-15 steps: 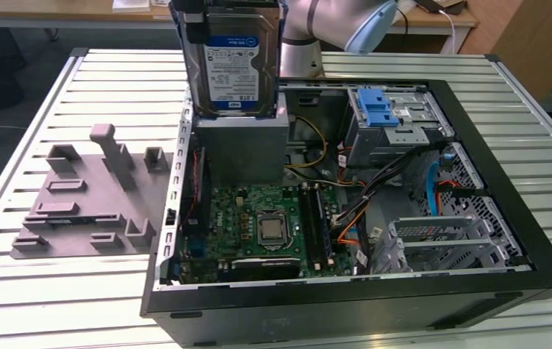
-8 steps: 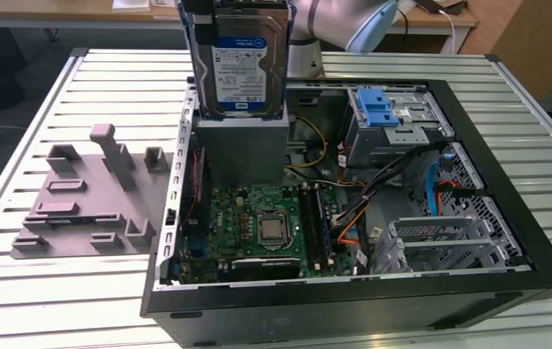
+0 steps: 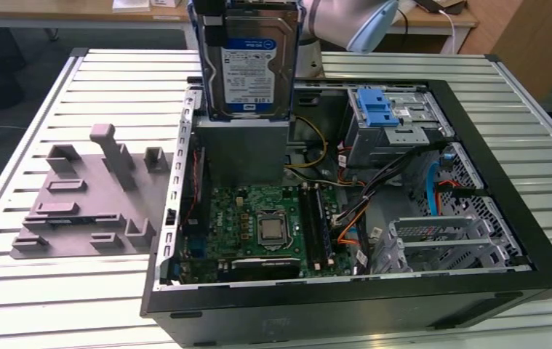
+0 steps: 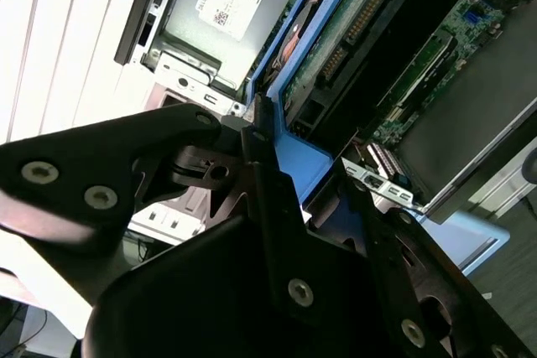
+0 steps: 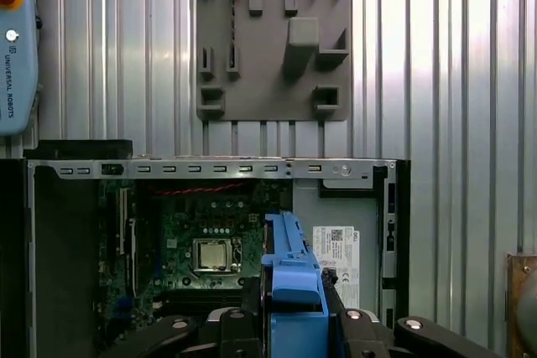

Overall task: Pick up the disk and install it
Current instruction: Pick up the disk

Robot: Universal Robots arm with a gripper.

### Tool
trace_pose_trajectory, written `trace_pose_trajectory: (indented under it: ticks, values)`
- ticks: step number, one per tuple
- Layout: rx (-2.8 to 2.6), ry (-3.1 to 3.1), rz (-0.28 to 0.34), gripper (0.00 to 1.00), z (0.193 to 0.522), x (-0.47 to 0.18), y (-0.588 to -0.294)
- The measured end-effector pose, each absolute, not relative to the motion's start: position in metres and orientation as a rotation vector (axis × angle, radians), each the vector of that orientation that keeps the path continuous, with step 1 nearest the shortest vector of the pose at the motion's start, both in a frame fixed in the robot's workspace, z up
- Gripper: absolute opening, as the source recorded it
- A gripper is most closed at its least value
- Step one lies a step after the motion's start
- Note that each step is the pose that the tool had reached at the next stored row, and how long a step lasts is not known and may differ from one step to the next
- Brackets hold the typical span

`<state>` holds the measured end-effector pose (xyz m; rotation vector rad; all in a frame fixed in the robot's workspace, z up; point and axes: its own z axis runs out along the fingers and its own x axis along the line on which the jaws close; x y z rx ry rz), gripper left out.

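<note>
1. Exterior view: the claw (image 3: 246,18) is pinching the disk (image 3: 246,73) by its top edge, so the disk hangs upright with its white-and-blue label facing the camera.
   - The disk is held above the open computer case (image 3: 353,305), just over the plain grey power supply box (image 3: 241,149). It touches nothing inside.
   - Holding it on edge probably suits sliding it down into a narrow slot.
   - The disk is flat, silver and hard-cornered.
   - The grey metal drive cage (image 3: 388,120) with its blue plastic latch sits towards the exterior view's right. The green motherboard (image 3: 256,225) lies flat on the case floor.
   - A matte grey fixture plate (image 3: 86,196) with raised blocks rests on the ribbed metal worktop (image 3: 110,87), beside the case on the exterior view's left.

2. First wrist view: looking down the disk's length, its blue carrier frame (image 5: 289,282) shows as a smooth plastic strip.
   - The black claw fingers (image 5: 239,320) press on the strip from both sides, so the grip falls on the drive's flat faces.
   - Below it lie the motherboard with its square metal processor cap, and the power supply's white sticker.
   - A light-blue pendant (image 5: 17,48) with a red button lies on the worktop.

3. Second wrist view: the claw's black linkage, dotted with screw heads, closes onto the frame's thin blue edge. The circuit board and the sheet-metal case walls are well beneath it.
</note>
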<state>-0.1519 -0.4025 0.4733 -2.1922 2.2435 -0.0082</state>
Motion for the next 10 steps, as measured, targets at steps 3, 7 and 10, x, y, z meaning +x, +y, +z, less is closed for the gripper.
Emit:
trace_pose_trajectory:
  ticks: [3,7,10]
  values:
    - [-2.192,2.244,-0.008,0.36,0.4732,-0.1485,-0.4037]
    - [-2.19,2.246,-0.008,0.36,0.473,-0.147,-0.4074]
    - [-2.189,2.247,-0.008,0.36,0.4729,-0.1465,-0.4115]
